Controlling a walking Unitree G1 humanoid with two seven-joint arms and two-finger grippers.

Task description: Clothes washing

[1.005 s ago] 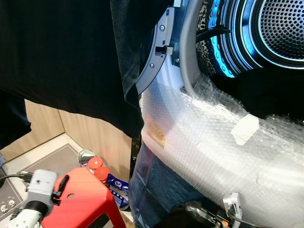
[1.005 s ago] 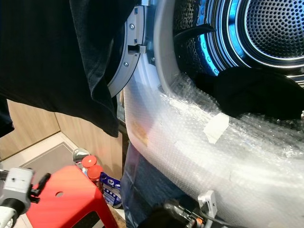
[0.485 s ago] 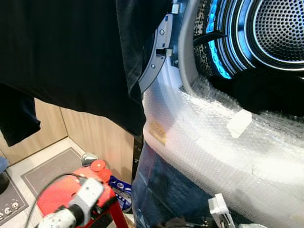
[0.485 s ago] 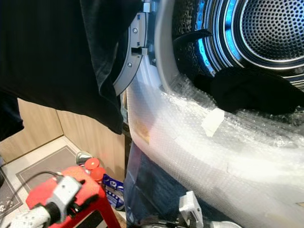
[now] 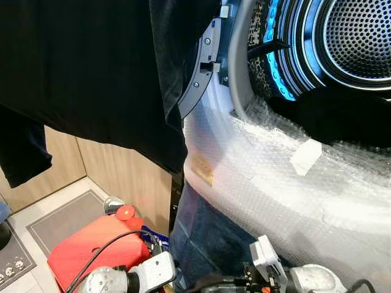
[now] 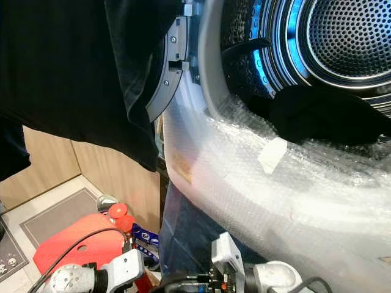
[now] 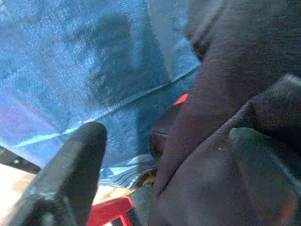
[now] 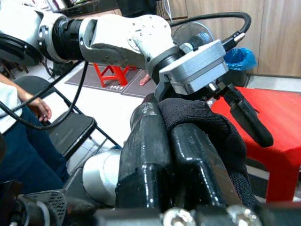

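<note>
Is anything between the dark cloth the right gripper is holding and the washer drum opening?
The right gripper grips dark cloth low, below the washer. Between it and the drum opening bulges the bubble-wrapped front rim, which the cloth must be lifted over. A dark garment already lies at the drum's mouth.

— What's where?
— Washer drum (image 5: 357,30) far right, a garment (image 6: 324,116) lying in it; bubble wrap (image 5: 275,177) over its front. Shirt (image 5: 85,67) hangs left; stool (image 5: 91,247) near left, on the floor.

A grey mat (image 5: 61,217) and a red stool (image 5: 91,247) sit on the pale floor (image 5: 21,278).
</note>
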